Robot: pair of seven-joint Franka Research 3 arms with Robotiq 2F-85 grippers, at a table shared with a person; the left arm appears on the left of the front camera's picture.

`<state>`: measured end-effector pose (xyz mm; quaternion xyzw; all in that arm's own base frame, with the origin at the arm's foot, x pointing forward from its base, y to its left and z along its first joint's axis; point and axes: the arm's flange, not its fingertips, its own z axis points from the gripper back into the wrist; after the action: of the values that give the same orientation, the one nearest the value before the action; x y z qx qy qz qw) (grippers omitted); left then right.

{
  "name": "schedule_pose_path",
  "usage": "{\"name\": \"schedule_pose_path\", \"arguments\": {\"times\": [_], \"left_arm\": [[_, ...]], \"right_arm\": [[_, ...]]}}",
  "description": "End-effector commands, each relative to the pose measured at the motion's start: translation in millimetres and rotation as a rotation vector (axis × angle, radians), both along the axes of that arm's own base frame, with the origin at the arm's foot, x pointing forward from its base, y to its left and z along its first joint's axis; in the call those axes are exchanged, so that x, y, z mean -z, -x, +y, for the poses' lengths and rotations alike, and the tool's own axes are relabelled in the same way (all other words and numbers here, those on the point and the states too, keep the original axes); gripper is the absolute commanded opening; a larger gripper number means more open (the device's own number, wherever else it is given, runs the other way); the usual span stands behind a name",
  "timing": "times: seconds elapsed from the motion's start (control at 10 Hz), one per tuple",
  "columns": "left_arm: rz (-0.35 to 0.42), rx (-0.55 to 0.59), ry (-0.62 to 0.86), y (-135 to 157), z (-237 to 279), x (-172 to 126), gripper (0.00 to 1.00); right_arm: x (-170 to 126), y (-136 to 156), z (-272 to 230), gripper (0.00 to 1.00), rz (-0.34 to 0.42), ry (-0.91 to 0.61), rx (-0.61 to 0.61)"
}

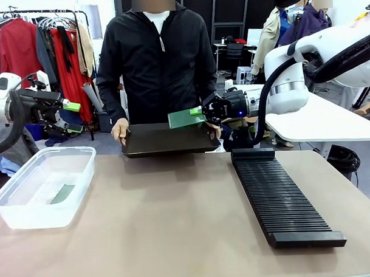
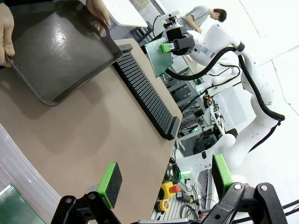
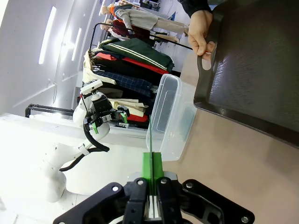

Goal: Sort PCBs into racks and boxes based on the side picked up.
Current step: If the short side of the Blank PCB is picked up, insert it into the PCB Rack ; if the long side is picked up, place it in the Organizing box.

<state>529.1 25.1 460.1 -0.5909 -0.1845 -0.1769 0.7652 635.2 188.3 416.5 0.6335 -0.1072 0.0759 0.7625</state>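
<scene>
I count two PCBs: one PCB (image 1: 185, 118) pinched in right gripper (image 1: 203, 112) jaws, other PCB (image 1: 63, 193) inside the one tub (image 1: 30, 220). One rack (image 1: 278, 196), one tray (image 1: 167, 141). Left gripper (image 1: 73, 117) jaws wide open.

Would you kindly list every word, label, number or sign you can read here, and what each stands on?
No text can be read. The PCB in the right gripper, the tray, the rack and the tub show no print.
Any marking on the yellow button box in the left wrist view is too small to read.
</scene>
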Motion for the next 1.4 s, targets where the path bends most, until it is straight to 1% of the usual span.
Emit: {"name": "schedule_pose_path", "arguments": {"times": [0.0,0.7,0.8,1.1,1.2,1.3], "left_arm": [[-0.002,0.0,0.002,2,0,-2,1.0],[-0.002,0.0,0.002,2,0,-2,1.0],[-0.002,0.0,0.002,2,0,-2,1.0],[-0.002,0.0,0.002,2,0,-2,1.0],[-0.002,0.0,0.002,2,0,-2,1.0],[-0.002,0.0,0.002,2,0,-2,1.0]], "right_arm": [[-1,0,1,0.0,-0.01,-0.001,-0.002],[-1,0,1,0.0,-0.01,-0.001,-0.002],[0,0,0,0.0,0.0,0.0,0.0],[-7,10,-8,0.0,-0.243,0.031,0.018],[-6,15,-16,0.0,-0.349,0.056,0.032],[-5,21,-25,0.0,-0.389,0.051,0.053]]}}
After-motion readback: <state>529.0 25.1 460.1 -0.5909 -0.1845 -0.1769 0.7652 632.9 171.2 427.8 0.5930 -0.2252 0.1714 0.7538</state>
